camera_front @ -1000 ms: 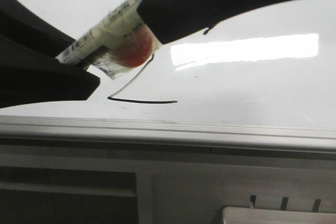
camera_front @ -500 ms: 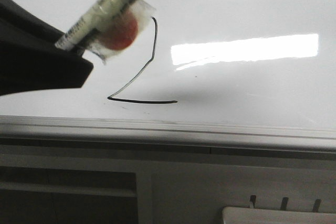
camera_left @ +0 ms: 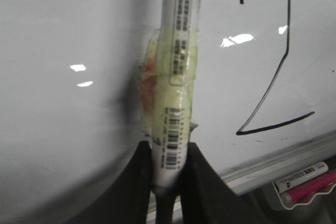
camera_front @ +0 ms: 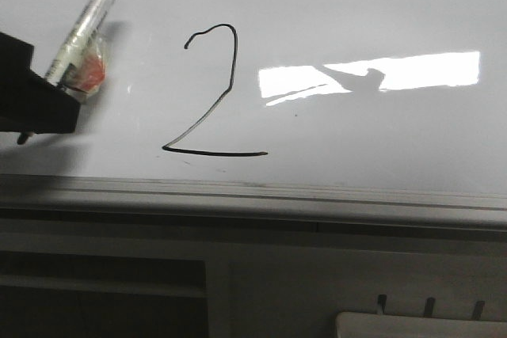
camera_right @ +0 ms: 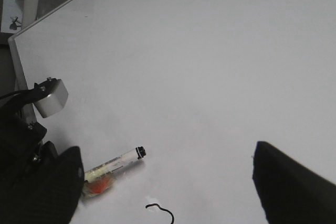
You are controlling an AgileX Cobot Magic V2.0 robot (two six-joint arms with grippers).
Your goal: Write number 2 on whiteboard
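Observation:
The number 2 (camera_front: pixel 214 153) is drawn in thin black line on the whiteboard (camera_front: pixel 356 132); it also shows in the left wrist view (camera_left: pixel 275 125). My left gripper (camera_front: pixel 54 99) is at the board's left, shut on a white black-tipped marker (camera_front: pixel 83 25) wrapped in yellowish tape with a red patch. In the left wrist view the fingers (camera_left: pixel 168 167) clamp the marker (camera_left: pixel 178 51) near its writing end, left of the 2. My right gripper (camera_right: pixel 167 153) is open and empty above the board (camera_right: pixel 210 51), over the marker (camera_right: pixel 118 163) and the 2's hook (camera_right: pixel 160 210).
The board's grey rim (camera_front: pixel 253 195) runs along the near edge. A bright glare (camera_front: pixel 412 69) lies right of the 2. A pink marker (camera_left: pixel 310 184) lies in a tray below the rim. A white tray corner (camera_front: pixel 420 326) shows low at the front.
My left gripper has moved left with the marker, away from the 2. The dark arm shape at the top has gone, and the whole digit now shows.

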